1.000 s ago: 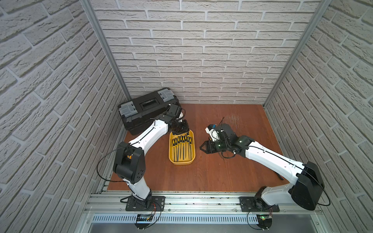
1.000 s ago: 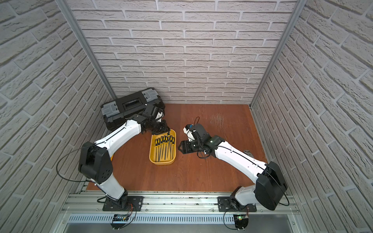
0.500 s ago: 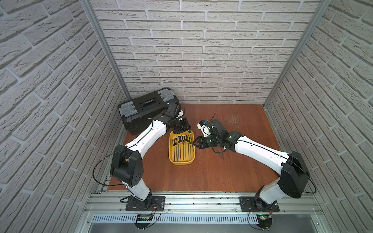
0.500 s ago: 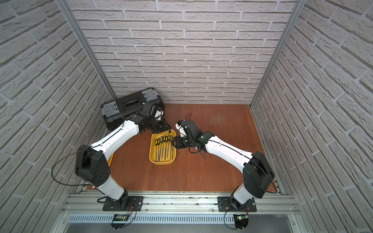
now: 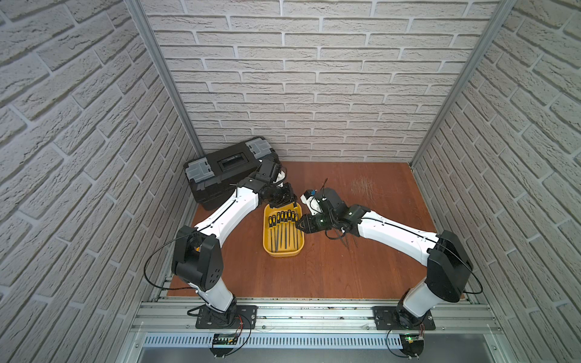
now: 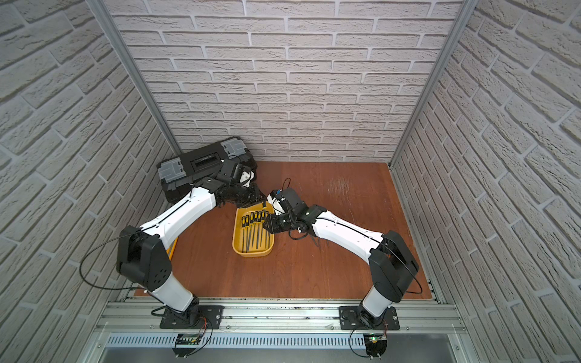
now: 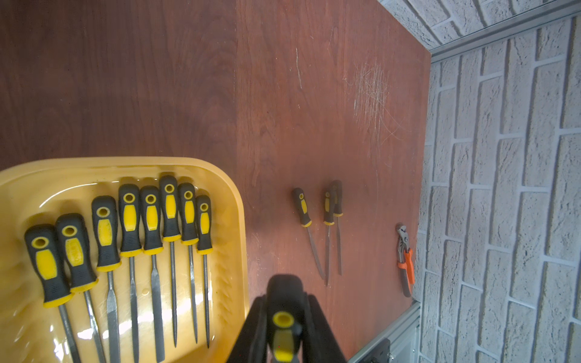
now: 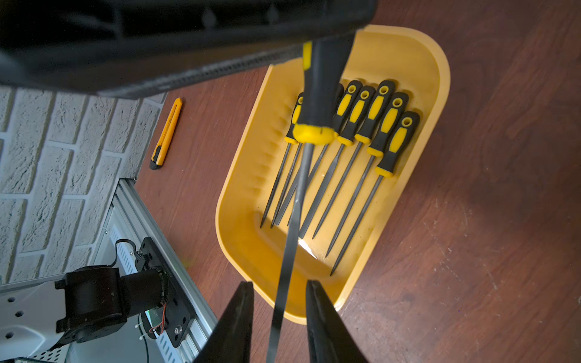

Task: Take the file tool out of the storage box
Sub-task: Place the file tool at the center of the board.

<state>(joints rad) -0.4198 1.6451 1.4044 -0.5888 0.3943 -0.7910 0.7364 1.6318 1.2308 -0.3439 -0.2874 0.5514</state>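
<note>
The yellow storage box (image 5: 283,253) (image 6: 251,254) lies mid-table with several black-and-yellow file tools (image 5: 283,226) (image 7: 151,220) in a row inside. Over its far end, my left gripper (image 5: 292,201) (image 7: 284,314) is shut on one file's handle (image 7: 283,295) and holds it above the box. That file's handle (image 8: 317,103) and dark blade (image 8: 295,204) run toward my right gripper (image 5: 298,224) (image 8: 278,284). The right jaws stand on either side of the blade with a gap on each side, so the gripper is open.
A black toolbox (image 5: 229,169) stands at the back left behind the left arm. Three more files (image 7: 327,220) and orange pliers (image 7: 405,261) lie on the table to the right. A yellow utility knife (image 8: 166,132) lies left of the box.
My right arm has swung left to the box's right rim, and its jaws have narrowed around the blade of the held file. The left gripper has hardly moved.
</note>
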